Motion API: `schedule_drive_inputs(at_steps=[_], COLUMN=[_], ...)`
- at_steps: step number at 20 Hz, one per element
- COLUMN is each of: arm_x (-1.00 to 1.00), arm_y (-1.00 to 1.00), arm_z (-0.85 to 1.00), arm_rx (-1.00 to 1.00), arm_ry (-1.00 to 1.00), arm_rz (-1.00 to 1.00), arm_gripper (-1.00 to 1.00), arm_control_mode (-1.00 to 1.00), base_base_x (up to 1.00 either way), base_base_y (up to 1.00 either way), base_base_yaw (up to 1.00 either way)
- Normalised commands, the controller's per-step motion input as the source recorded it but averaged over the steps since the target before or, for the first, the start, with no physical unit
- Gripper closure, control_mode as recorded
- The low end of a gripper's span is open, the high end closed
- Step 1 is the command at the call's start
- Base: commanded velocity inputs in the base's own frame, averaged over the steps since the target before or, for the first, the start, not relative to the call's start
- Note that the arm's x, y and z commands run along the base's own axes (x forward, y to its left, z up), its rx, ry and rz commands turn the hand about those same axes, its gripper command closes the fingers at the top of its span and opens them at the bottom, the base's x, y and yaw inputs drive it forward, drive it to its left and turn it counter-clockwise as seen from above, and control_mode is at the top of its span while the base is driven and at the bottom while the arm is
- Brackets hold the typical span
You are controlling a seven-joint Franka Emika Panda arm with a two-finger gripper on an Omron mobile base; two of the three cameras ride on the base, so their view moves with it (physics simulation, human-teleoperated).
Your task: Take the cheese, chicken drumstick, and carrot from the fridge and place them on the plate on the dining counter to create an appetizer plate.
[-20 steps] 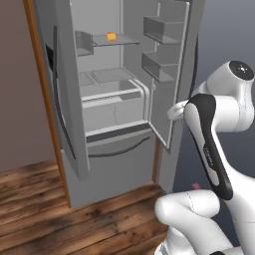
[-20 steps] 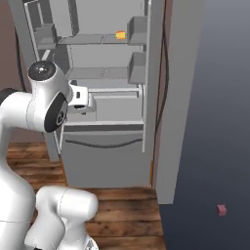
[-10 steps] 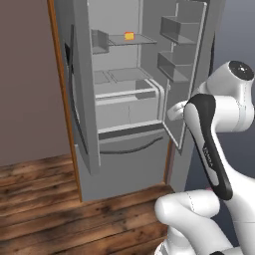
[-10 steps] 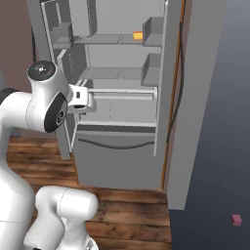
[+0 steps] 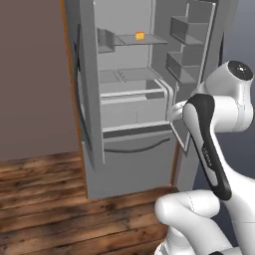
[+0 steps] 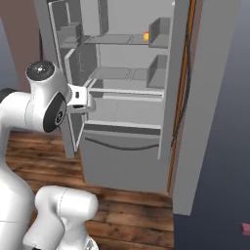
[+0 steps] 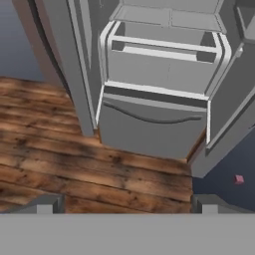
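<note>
Doors of the tall grey fridge (image 5: 130,99) stand wide, baring the small orange-yellow cheese wedge (image 5: 140,36) on an upper shelf; the claw (image 7: 124,204), jaws spread wide and empty, faces the drawers, probably lining up to reach

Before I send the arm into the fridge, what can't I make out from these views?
- Cheese: a tiny orange speck on the upper shelf in both base views; shape unreadable.
- Chicken drumstick, carrot: no sign of them on the lit shelves; the drawers' solid fronts hide their contents.
- Claw: open; both tips in view near the hand view's bottom edge.
</note>
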Motion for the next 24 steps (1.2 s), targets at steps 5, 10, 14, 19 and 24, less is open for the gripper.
schedule_drive_inputs(at_steps=[5,10,14,19,24], arm_x=[0.00,0.00,0.00,0.00,0.00], arm_y=[0.00,0.00,0.00,0.00,0.00], arm_z=[0.00,0.00,0.00,0.00,0.00], arm_rx=[0.00,0.00,0.00,0.00,0.00], arm_ry=[0.00,0.00,0.00,0.00,0.00], arm_rz=[0.00,0.00,0.00,0.00,0.00], arm_gripper=[-1.00,-1.00,-1.00,-1.00,-1.00], arm_control_mode=[1.00,1.00,1.00,1.00,1.00], base_base_x=[0.19,0.21,0.40,0.48,0.64], base_base_y=[-0.56,-0.21,0.33,0.47,0.05], base_base_yaw=[0.09,0.07,0.00,0.00,0.00])
